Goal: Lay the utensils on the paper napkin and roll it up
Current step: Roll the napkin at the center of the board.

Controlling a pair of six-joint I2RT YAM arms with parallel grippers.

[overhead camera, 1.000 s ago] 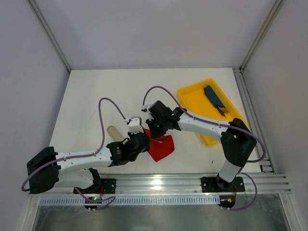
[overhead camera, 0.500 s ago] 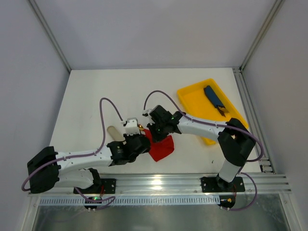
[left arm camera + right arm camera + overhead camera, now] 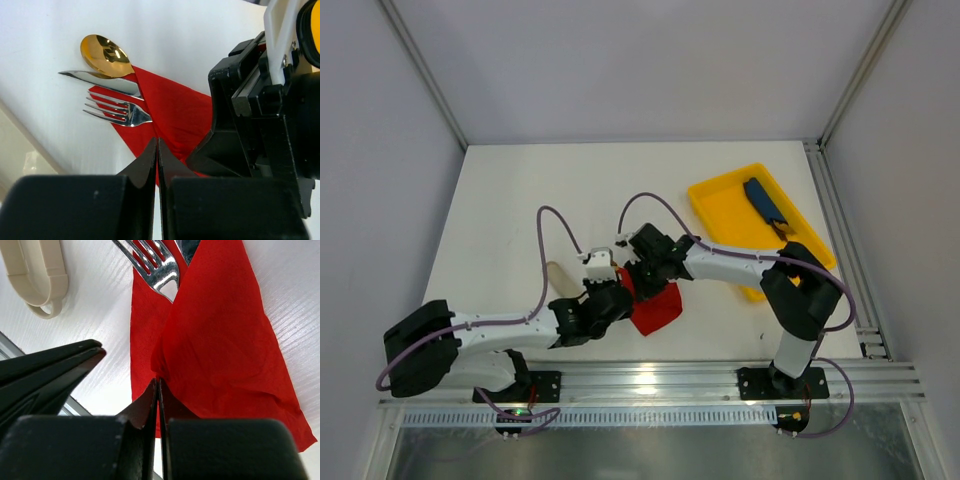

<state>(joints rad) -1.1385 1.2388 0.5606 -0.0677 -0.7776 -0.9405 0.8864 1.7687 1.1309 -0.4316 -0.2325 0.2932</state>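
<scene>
The beige sleeve (image 3: 35, 275) lies flat on the white table (image 3: 520, 200) just left of the paper napkin (image 3: 660, 306), not touching it. Both wrists meet head to head over the napkin's left part, and from above they hide the utensils almost altogether. In the left wrist view the black body of the right arm's hand blocks the napkin's right side.

The spoon (image 3: 104, 49), a knife blade (image 3: 100, 81) and the fork (image 3: 120, 111) lie side by side. Their heads poke out past the napkin's corner onto the table, and their handles run under a folded-over red flap.

The left gripper (image 3: 157, 150) has its jaws pressed together, tips at the napkin's edge; whether any paper sits between them cannot be told. The right gripper (image 3: 158, 390) is also closed, and the lower edge of the flap gathers at its tips, apparently pinched there.

The yellow tray (image 3: 718, 212) sits at the right of the table, well apart from the napkin. It holds a dark-blue oblong item (image 3: 763, 200) lying slantwise near its far end. The right forearm passes over the tray's near edge
</scene>
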